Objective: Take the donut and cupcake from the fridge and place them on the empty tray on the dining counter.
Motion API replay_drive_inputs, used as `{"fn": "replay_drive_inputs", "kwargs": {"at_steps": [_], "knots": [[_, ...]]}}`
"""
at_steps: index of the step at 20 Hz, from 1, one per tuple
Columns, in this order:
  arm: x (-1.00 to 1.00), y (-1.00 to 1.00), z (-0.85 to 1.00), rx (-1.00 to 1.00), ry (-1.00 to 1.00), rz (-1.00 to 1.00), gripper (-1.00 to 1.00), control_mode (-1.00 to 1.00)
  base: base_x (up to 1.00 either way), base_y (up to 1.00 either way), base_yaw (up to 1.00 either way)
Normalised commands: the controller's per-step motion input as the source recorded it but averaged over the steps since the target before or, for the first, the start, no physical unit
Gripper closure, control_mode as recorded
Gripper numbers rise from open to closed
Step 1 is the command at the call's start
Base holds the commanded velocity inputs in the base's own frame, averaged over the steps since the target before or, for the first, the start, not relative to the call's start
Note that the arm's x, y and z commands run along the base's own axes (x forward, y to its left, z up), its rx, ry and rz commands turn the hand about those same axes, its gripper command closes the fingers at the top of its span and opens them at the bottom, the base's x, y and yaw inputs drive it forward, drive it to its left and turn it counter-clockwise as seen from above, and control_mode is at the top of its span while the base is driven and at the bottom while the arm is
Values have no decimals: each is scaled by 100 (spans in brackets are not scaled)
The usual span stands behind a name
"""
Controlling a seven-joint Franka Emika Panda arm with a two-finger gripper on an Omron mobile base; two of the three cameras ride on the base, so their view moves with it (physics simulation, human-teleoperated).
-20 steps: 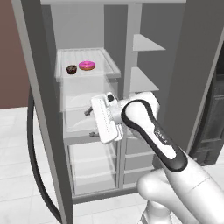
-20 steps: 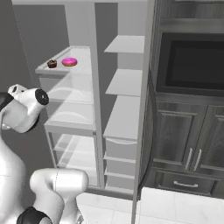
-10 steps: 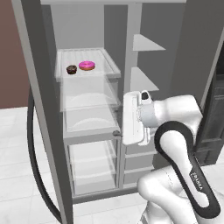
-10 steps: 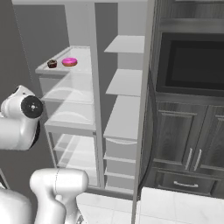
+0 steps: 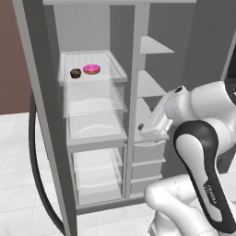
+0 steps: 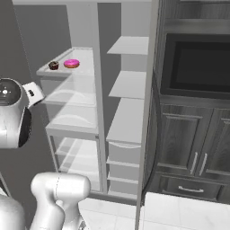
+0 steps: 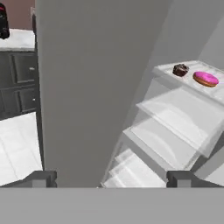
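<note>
Partly cropped fridge (image 5: 46, 115), pincer (image 7: 111, 178) tips edge-cut

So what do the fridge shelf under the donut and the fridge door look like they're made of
Shelf: looks like clear plastic or glass, since the shelves below show through it. Fridge door: matte grey, maybe painted metal; it shows no reflections. Donut: smooth pink frosting.

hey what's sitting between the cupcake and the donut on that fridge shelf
Nothing. In the left base view the cupcake and donut sit side by side, apart, with bare shelf between them.
</note>
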Motion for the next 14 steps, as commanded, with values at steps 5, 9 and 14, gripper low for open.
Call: {"fn": "replay_drive_inputs", "kwargs": {"at_steps": [5, 9, 14], "knots": [[-45, -27, 13, 0, 32, -50, -100, -100, 0, 0, 0], [-55, -26, -14, -2, 5, -42, -100, -100, 0, 0, 0], [-34, -40, -23, -3, -6, -15, -100, -100, 0, 0, 0]]}}
